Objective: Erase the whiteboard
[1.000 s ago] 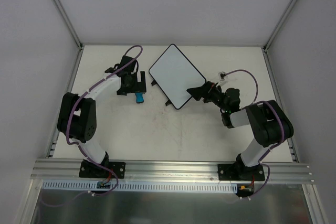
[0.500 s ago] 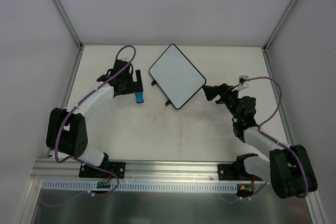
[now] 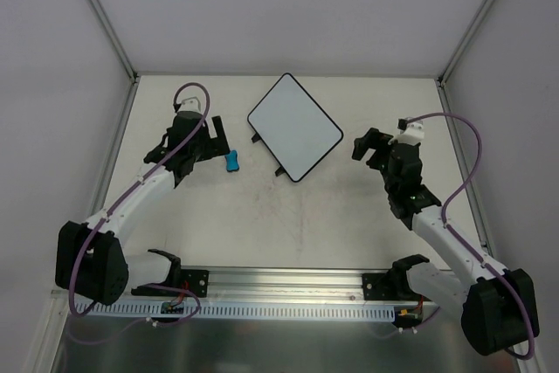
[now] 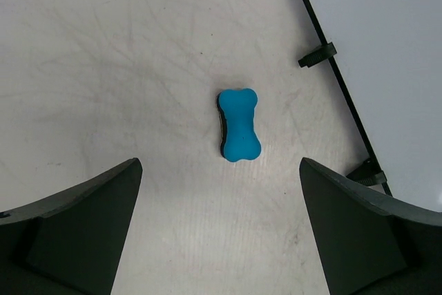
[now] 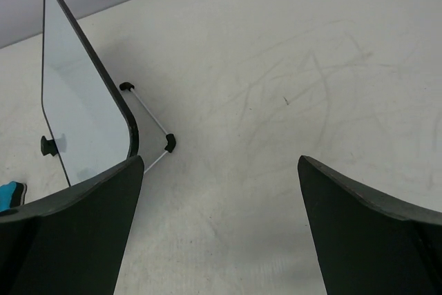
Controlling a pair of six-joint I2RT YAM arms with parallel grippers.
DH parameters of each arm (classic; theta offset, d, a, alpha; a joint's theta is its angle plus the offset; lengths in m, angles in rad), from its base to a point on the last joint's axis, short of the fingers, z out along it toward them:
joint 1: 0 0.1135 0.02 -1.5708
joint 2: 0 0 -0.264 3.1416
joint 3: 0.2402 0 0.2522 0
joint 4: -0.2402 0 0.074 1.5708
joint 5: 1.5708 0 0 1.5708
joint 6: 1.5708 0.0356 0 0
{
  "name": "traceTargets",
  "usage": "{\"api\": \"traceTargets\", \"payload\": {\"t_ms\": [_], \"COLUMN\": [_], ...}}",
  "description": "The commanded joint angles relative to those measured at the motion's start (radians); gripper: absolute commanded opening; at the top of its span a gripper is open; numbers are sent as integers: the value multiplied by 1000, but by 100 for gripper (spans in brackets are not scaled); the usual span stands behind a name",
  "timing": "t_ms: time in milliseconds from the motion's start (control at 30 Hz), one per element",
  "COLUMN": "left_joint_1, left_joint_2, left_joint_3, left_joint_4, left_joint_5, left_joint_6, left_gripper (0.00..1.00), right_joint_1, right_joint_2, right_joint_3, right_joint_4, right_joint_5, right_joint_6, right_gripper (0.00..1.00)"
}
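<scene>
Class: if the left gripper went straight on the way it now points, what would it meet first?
Probably the small blue bone-shaped eraser, centred ahead of the open left gripper on the white table; how far ahead is unclear.

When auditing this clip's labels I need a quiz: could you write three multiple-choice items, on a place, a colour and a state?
1. The eraser lies: A on the table beside the whiteboard; B on the whiteboard; C in the right jaws.
2. The eraser is: A red; B green; C blue.
3. The left jaws are: A shut on the eraser; B open, empty; C shut on the whiteboard.
Answers: 1 A, table shows all around it; 2 C, plainly blue; 3 B, spread wide, nothing between.
</scene>
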Motion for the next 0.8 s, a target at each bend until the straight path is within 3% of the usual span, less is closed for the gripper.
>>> {"api": "traceTargets", "payload": {"t_ms": [0, 433, 767], "left_joint_1": [12, 12, 12], "left_joint_2": [-75, -274, -311], "left_joint_3": [-46, -221, -249], "left_joint_4": [87, 245, 265], "left_joint_5": [-45, -87, -104], "left_joint_6": [-5, 63, 75], "left_gripper": [99, 99, 99], "right_joint_1": [17, 17, 19], "right_joint_2": [19, -6, -24], "right_joint_3": [60, 18, -2], "right_joint_4": [-99, -47, -29], "right_joint_5": [125, 122, 122], "right_joint_6": [-47, -57, -63], "right_gripper": [99, 99, 99]}}
